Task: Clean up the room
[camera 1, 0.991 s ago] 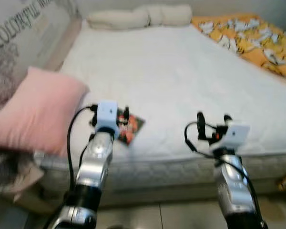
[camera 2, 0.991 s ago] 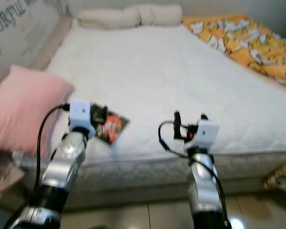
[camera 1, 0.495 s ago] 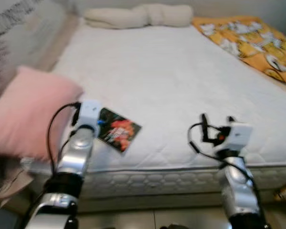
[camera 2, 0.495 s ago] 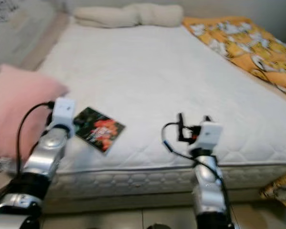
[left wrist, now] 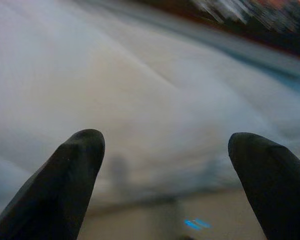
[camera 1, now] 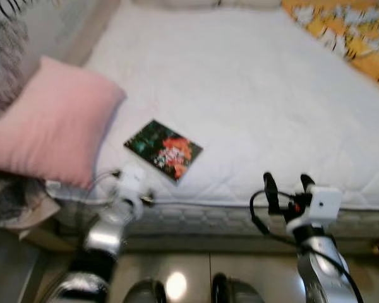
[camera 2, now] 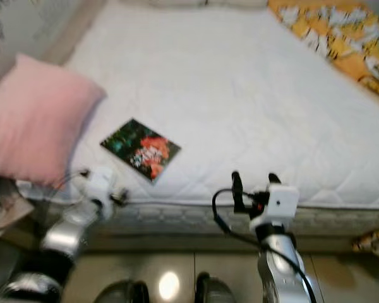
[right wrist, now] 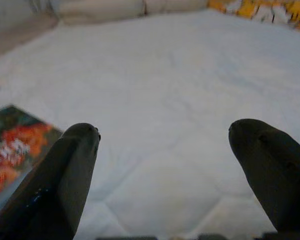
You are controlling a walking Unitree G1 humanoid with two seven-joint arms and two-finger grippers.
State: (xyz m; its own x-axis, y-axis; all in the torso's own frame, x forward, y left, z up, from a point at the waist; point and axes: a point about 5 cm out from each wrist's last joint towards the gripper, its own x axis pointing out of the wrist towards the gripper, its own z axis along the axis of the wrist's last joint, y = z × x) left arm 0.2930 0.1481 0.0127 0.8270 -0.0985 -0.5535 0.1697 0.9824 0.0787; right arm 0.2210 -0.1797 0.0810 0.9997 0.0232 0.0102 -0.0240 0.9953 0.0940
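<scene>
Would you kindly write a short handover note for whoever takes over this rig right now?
Left claw: open, empty, low by the mattress edge.
Right claw: open, empty, held at the mattress edge.
Book: lying flat on the white mattress near its front edge, beside the pink pillow. Neither claw touches it.
Done: nothing visibly tidied yet.
Left: probably pick up the book and put it away.

Home bedroom, bare white mattress (camera 1: 252, 88), pink pillow (camera 1: 50, 136), tiled floor (camera 1: 196, 278)

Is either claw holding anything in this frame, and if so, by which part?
Nothing is held. Both the left claw and right claw are open and empty; the book lies flat on the mattress, untouched.
</scene>
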